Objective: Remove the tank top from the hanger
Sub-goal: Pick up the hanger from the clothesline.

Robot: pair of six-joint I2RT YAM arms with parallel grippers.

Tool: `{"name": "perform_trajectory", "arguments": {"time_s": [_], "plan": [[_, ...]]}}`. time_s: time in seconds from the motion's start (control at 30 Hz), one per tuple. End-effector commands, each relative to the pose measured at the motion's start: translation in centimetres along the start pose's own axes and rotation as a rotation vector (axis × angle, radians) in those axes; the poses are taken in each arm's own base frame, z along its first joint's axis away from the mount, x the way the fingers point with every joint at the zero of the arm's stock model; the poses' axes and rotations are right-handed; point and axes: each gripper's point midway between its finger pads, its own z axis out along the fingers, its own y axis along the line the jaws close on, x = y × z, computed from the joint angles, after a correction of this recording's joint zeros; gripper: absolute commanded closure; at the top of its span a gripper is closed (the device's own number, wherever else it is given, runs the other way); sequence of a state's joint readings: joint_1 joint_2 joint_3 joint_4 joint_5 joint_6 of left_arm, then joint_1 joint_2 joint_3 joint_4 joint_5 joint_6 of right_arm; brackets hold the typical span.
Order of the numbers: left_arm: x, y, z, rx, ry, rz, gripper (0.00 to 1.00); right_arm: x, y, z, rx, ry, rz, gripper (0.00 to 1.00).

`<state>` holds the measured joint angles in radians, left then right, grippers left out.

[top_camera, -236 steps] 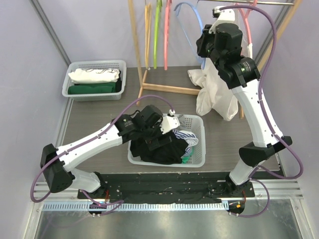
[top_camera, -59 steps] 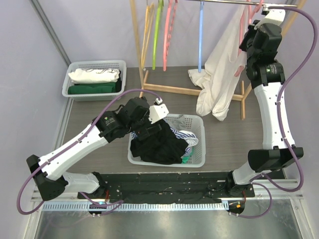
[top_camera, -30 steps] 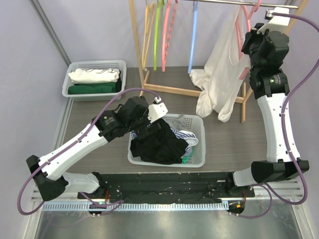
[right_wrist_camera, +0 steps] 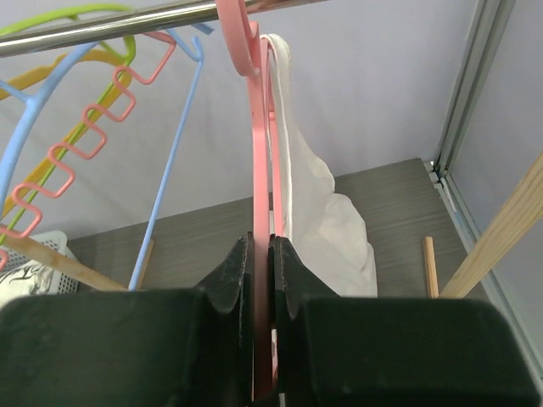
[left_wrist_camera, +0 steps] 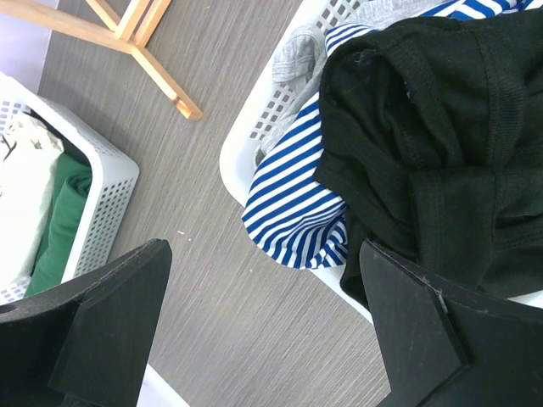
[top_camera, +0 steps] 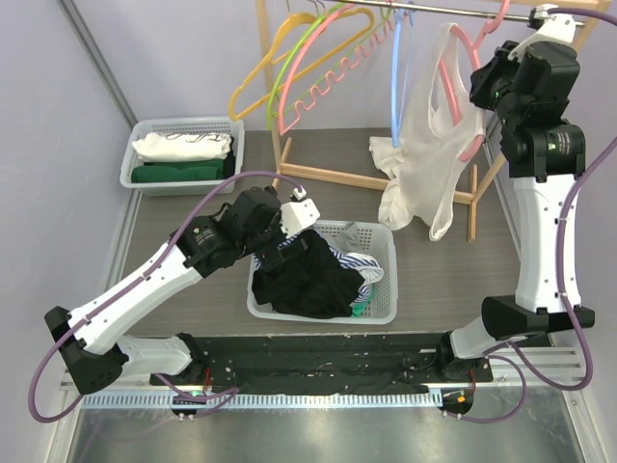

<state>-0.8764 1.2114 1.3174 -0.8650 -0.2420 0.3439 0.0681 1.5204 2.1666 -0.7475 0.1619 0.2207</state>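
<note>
From above, your right gripper (top_camera: 479, 95) is up near the rail (top_camera: 453, 12), clamped on the pink hanger (top_camera: 479, 145). The white tank top (top_camera: 422, 159) hangs from that hanger, its lower folds in front of the wooden rack base (top_camera: 328, 174). The other hangers (top_camera: 318, 58) fan out to the left, apart from it. To do this step well, I'd hold the hanger steady and tip it so a strap slides off the end instead of tugging (a hard pull could drag the hook along the rail).

At the left wrist, your left gripper (left_wrist_camera: 263, 248) has its jaws spread wide with nothing between them. It hovers over the rim of the white basket (left_wrist_camera: 242, 148), where a black garment (left_wrist_camera: 441, 153) lies on a blue-striped one (left_wrist_camera: 293, 208). It is well apart from the tank top, so you would likely need to bring it across to draw the cloth off.

At the right wrist, both fingers (right_wrist_camera: 233, 280) press flat against the hanger's pink bar, with the tank top draped just behind. The hold looks centred, so keep it.

No brand or label can be read; the dark marks on the folded white piece in the side bin (top_camera: 183, 178) are too small to make out
</note>
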Motion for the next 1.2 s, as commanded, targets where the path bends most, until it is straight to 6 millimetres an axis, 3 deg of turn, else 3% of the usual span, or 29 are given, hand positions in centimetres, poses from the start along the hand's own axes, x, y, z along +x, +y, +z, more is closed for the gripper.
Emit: {"name": "perform_trajectory", "arguments": {"time_s": [0.0, 0.13, 0.27, 0.37, 0.47, 0.5, 0.53, 0.57, 0.67, 0.73, 0.8, 0.83, 0.87, 0.93, 0.97, 1.03, 1.1, 1.17], "plan": [[-1.5, 0.5, -0.6, -0.003, -0.059, -0.028, 0.02, -2.9, 0.4, -5.0, -0.046, -0.070, 0.017, 0.99], [-1.7, 0.5, -0.8, 0.000, -0.060, -0.027, 0.02, -5.4, 1.0, -5.7, -0.068, -0.136, 0.025, 0.99], [-1.5, 0.6, -0.9, -0.007, -0.059, -0.027, 0.02, -5.4, 2.5, -4.0, -0.126, -0.116, 0.065, 0.99], [-1.1, 0.6, -0.9, -0.011, -0.054, -0.028, 0.02, -6.0, 3.1, -3.9, -0.152, -0.138, 0.075, 0.99], [-1.0, 0.7, -0.8, -0.015, -0.052, -0.030, 0.02, -7.0, 4.2, -5.4, -0.237, -0.215, 0.071, 0.99], [-1.1, 0.7, -0.9, -0.015, -0.055, -0.028, 0.02, -8.1, 4.6, -7.9, -0.282, -0.267, 0.054, 0.99], [-1.1, 0.7, -0.9, -0.017, -0.056, -0.030, 0.02, -6.6, 5.1, -7.6, -0.322, -0.240, 0.031, 0.99], [-1.3, 0.8, -0.9, -0.019, -0.058, -0.031, 0.02, -7.2, 5.6, -8.5, -0.361, -0.278, 0.013, 0.99], [-1.7, 1.0, -0.9, -0.023, -0.064, -0.033, 0.01, -6.4, 6.1, -12.3, -0.447, -0.313, -0.051, 0.99], [-1.8, 1.1, -0.8, -0.028, -0.064, -0.028, 0.01, -5.7, 5.5, -15.2, -0.457, -0.332, -0.074, 0.99], [-1.8, 1.4, -0.7, -0.043, -0.063, -0.023, 0.01, -4.9, 5.0, -16.9, -0.455, -0.339, -0.068, 0.99], [-1.8, 1.4, -0.7, -0.046, -0.062, -0.021, 0.01, -3.5, 4.5, -17.2, -0.447, -0.319, -0.064, 0.99], [-1.7, 1.5, -0.6, -0.051, -0.062, -0.023, 0.01, -3.9, 4.0, -19.6, -0.442, -0.357, -0.050, 0.99], [-1.7, 1.6, -0.5, -0.057, -0.062, -0.027, 0.00, -3.1, 3.1, -21.2, -0.420, -0.363, -0.042, 0.99], [-1.7, 1.5, -0.5, -0.060, -0.059, -0.027, 0.00, -3.8, 2.5, -23.6, -0.411, -0.415, -0.031, 0.99], [-1.3, 1.8, -0.4, -0.077, -0.054, -0.023, 0.00, -4.7, 2.4, -26.1, -0.425, -0.468, -0.020, 0.99], [-0.7, 1.6, 0.1, -0.084, -0.038, -0.011, 0.00, -7.1, 2.7, -30.6, -0.475, -0.573, -0.012, 0.99], [0.1, 1.5, 0.3, -0.088, -0.023, 0.000, 0.00, -9.2, 3.3, -33.8, -0.532, -0.646, -0.003, 0.99]]}}
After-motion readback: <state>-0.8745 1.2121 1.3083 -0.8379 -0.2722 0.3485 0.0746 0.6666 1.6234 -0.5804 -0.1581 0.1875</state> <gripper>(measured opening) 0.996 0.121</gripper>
